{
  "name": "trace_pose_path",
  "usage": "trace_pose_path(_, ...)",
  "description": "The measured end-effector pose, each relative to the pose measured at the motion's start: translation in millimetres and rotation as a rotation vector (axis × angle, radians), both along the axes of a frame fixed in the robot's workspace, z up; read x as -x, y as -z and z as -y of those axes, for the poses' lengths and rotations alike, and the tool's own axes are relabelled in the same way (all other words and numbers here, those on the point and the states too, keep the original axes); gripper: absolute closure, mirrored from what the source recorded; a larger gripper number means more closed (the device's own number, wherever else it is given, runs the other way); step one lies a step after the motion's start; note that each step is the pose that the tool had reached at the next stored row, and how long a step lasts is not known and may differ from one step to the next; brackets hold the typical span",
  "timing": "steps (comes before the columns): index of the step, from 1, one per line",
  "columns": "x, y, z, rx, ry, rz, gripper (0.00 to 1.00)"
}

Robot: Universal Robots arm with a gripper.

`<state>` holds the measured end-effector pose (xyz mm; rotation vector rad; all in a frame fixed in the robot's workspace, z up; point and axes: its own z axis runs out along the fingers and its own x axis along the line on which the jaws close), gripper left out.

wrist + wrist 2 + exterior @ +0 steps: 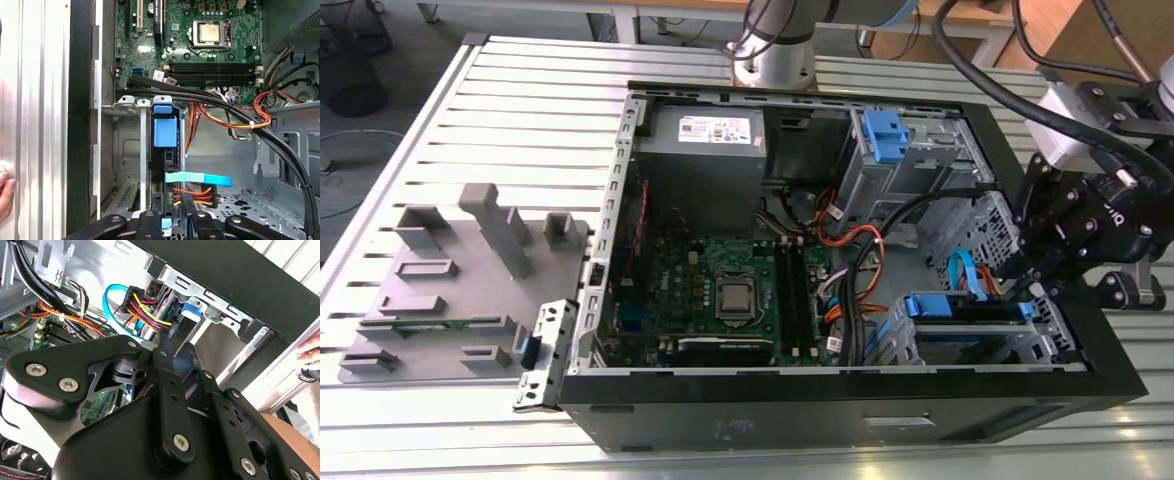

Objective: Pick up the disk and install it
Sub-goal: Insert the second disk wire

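Slatted metal desk across the whole exterior view, open black computer case lying flat on it, side panel off, motherboard up. Grey fixture block beside the case on the exterior view's left, well apart from the action.

Over at the exterior view's right: arm bent down over the case edge, wrist tipped inward, tool dipped to the metal drive cage in the near corner.

And there, the disk, standing on edge inside that cage, blue bracket uppermost, right at the tool, touching or just short of it. Cannot tell the tool's state, wide or narrow.

First wrist view: looking straight along the disk, blue bracket tab showing, tool right at its near end, flat blue data cable crossing just beside, red-yellow-black power leads under it. Motherboard beyond.

Second wrist view: black tool linkage close up, blue cable looping behind it.

A person's hand on the desk outside the case wall, seen in both wrist views.
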<state>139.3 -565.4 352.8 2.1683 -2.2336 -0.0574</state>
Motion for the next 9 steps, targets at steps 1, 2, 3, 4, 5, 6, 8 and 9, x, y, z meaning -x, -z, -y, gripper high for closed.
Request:
trace_pose_path(1,1.4,0.0,0.0,0.0,0.0,0.0008,0.71)
trace_pose_path(2,2.6,0.0,0.0,-0.0001,0.0,0.0016,0.71)
trace_pose_path(3,3.6,0.1,0.0,-0.0003,0.0,0.0024,0.71)
trace_pose_path(4,4.0,0.2,0.1,-0.0003,0.0,0.0027,0.71)
trace_pose_path(5,4.0,0.1,0.1,-0.0002,0.0,0.0028,0.71)
trace_pose_path(6,4.4,0.1,0.0,-0.0001,0.0,0.0028,0.71)
trace_pose_path(8,4.8,0.1,0.0,-0.0002,0.0,0.0028,0.71)
trace_pose_path(9,4.8,0.1,0.0,-0.0001,0.0,0.0028,0.71)
